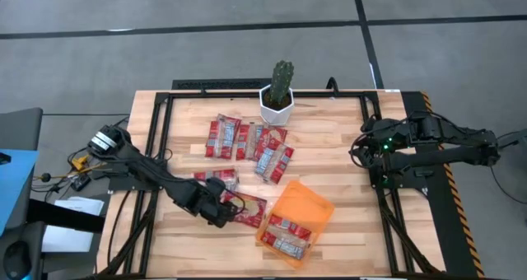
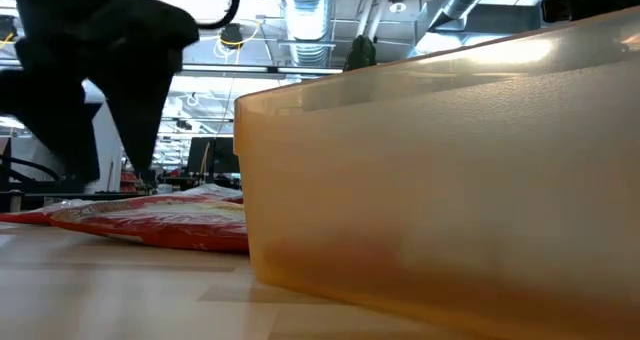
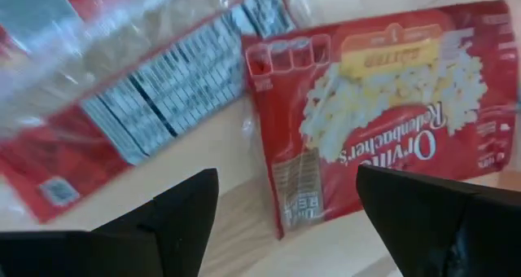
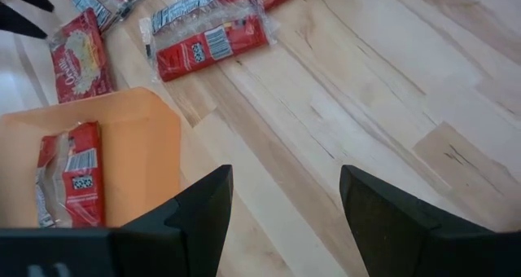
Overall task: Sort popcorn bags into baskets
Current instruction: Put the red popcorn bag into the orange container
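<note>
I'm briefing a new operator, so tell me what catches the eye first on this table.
The orange tray near the table's front edge stands out, with one popcorn bag already in it. More red packets lie scattered mid-table before a potted cactus. The left gripper, open, hovers over one packet beside the tray; the right gripper waits open at the right side.

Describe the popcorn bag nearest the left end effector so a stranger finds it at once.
Start at the orange tray near the table's front edge. Just left of it lies one red bag, under the open left end effector. It lies apart from the cluster near the cactus.
</note>
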